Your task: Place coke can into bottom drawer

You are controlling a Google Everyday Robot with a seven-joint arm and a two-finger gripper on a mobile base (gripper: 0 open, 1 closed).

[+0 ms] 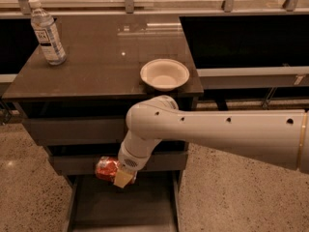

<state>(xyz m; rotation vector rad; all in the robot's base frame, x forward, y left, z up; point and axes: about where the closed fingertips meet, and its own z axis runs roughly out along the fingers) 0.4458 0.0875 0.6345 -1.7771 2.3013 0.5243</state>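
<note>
The coke can [107, 168] is a small red can held on its side in my gripper [117, 174]. The gripper is shut on it, just above the back edge of the bottom drawer [123, 209]. The drawer is pulled out, a wide shallow tray with a dark flat floor. My white arm reaches in from the right and bends down in front of the cabinet's two upper drawer fronts [72, 129]. One yellowish fingertip [123, 179] shows below the can.
A white bowl [164, 74] sits near the right front edge of the dark cabinet top [96, 57]. A clear plastic water bottle [46, 32] stands at its back left. Speckled floor lies on both sides of the drawer.
</note>
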